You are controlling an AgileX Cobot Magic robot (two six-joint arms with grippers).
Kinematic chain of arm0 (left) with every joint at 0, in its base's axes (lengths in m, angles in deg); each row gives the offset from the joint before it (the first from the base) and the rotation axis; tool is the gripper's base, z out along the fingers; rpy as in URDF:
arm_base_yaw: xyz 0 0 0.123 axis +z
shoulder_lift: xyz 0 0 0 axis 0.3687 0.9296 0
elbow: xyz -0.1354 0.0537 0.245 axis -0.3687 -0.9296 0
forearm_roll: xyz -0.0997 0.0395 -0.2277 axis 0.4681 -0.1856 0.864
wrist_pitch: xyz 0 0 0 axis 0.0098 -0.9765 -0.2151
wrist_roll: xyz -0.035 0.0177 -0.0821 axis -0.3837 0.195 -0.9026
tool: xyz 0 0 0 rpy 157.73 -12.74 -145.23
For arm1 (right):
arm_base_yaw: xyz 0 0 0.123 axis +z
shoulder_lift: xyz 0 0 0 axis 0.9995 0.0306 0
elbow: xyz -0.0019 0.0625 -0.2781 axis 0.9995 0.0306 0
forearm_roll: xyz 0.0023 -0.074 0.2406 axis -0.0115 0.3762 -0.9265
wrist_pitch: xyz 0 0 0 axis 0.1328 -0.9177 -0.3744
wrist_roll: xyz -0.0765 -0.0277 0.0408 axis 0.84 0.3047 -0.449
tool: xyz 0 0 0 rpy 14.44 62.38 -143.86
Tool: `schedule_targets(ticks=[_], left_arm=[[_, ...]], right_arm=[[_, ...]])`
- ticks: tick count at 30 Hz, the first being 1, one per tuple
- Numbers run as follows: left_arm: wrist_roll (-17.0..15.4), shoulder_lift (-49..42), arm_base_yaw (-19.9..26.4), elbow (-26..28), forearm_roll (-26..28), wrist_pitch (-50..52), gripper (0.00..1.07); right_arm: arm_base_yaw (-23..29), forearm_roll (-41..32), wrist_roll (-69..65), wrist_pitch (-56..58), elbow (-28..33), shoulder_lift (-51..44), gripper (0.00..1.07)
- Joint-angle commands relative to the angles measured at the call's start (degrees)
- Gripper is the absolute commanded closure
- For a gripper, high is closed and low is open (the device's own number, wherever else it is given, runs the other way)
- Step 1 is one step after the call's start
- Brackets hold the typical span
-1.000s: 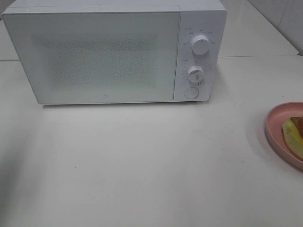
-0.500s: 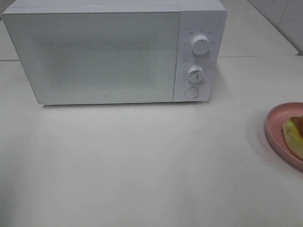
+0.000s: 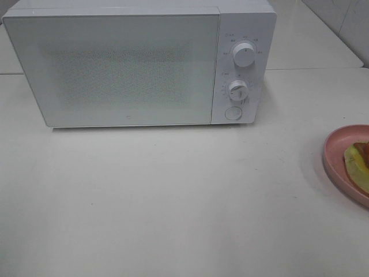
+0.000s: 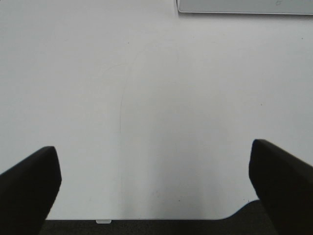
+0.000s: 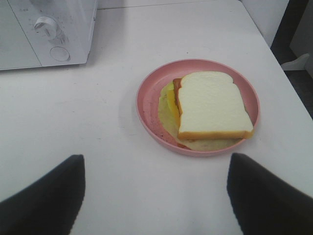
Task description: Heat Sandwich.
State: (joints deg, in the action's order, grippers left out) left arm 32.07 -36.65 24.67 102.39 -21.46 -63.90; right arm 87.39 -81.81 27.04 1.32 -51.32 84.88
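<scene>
The sandwich (image 5: 210, 105), pale bread over yellow-green filling, lies on a round pink plate (image 5: 146, 98). In the high view only a sliver of the sandwich (image 3: 357, 164) and the plate (image 3: 334, 156) shows at the right edge. The white microwave (image 3: 127, 69) stands at the back with its door closed. My right gripper (image 5: 156, 166) is open, short of the plate, with nothing between its fingers. My left gripper (image 4: 154, 161) is open wide over bare table, well away from the microwave's base (image 4: 244, 6). Neither gripper shows in the high view.
The microwave's panel carries two knobs (image 3: 244, 55) (image 3: 237, 90) and a round button (image 3: 233, 113). The table's edge (image 5: 293, 98) runs close beside the plate. In the left wrist view the table's near edge (image 4: 146, 220) lies just under the fingers.
A faint shadow on the table at the left of the high view has faded. Nothing else has moved.
</scene>
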Motion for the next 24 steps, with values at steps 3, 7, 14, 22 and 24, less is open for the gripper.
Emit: schedule_targets(ticks=[3, 7, 14, 22, 24], left_arm=[[-0.57, -4.58, -0.23, -0.34, -0.11, -0.52, 0.05], [-0.57, -8.77, -0.23, -0.34, -0.11, -0.52, 0.05], [-0.57, -16.10, -0.23, -0.34, -0.11, -0.52, 0.05], [-0.34, -16.73, -0.23, -0.34, -0.06, -0.52, 0.05], [-0.34, -16.73, -0.23, -0.34, -0.06, -0.52, 0.05]], right_arm=[[-0.40, -0.06, 0.00, -0.57, 0.06, -1.55, 0.31], [-0.40, -0.06, 0.00, -0.57, 0.06, -1.55, 0.31], [-0.40, -0.06, 0.00, -0.57, 0.06, -1.55, 0.31], [-0.40, -0.06, 0.06, -0.57, 0.06, -1.26, 0.31], [-0.40, -0.06, 0.06, -0.57, 0.06, -1.26, 0.31]])
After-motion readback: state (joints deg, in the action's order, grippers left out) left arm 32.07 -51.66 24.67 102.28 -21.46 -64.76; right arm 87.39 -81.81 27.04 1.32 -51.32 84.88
